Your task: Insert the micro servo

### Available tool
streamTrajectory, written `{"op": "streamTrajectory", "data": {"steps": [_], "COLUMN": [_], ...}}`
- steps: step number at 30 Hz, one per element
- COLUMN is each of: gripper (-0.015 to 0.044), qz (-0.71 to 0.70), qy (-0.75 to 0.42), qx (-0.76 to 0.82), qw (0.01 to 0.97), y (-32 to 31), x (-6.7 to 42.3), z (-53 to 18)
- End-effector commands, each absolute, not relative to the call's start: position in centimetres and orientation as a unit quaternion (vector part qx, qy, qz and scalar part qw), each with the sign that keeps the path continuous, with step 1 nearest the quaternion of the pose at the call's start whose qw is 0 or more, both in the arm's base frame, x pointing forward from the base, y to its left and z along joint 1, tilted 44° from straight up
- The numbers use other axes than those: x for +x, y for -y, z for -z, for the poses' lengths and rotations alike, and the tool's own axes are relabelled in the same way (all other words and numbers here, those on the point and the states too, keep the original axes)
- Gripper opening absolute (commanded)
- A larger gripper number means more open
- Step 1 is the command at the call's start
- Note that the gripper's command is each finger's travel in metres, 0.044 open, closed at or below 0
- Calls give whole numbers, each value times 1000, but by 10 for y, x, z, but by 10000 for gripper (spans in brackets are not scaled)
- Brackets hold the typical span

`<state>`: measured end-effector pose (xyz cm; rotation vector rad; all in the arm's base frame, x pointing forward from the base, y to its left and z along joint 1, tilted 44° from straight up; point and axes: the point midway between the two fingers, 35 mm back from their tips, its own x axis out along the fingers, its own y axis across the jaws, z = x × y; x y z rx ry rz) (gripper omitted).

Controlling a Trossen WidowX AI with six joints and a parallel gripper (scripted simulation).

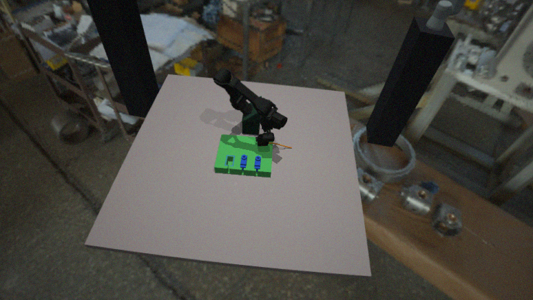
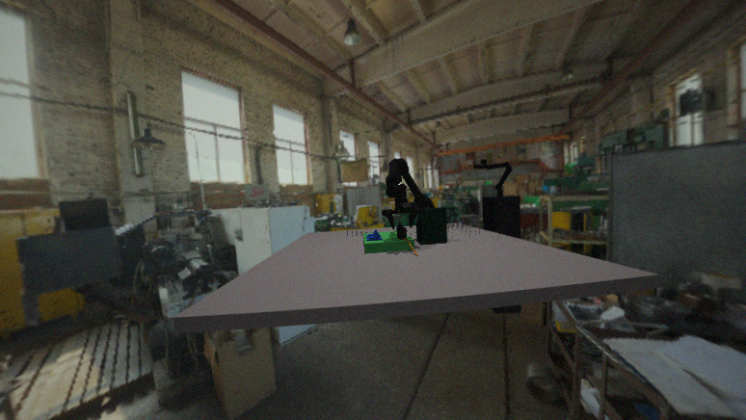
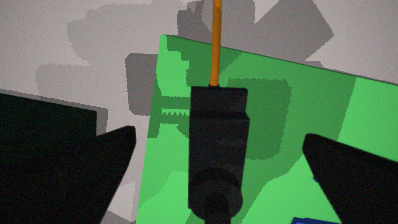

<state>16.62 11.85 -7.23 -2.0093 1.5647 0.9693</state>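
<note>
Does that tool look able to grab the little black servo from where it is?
Probably yes. The open tool straddles the servo on the green deck, with one finger on each side and nothing between.

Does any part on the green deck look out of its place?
Yes. The black micro servo lies loose on the green deck, between the open gripper fingers, not in the outlined empty pocket. Its orange cable runs off the deck's edge.

Pale table [image 1: 193, 230], green deck [image 1: 227, 148], dark arm base [image 1: 250, 124]
</note>
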Motion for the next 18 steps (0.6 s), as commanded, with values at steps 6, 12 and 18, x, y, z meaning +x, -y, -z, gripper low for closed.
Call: {"op": "streamTrajectory", "data": {"steps": [6,12,18], "gripper": [282,125,85], "qz": [-348,-348,-348], "qy": [-562,-562,-562], "qx": [-723,-723,-723], "qw": [201,201,201], "y": [-114,-114,-114], "x": [166,166,166], "z": [76,76,76]}}
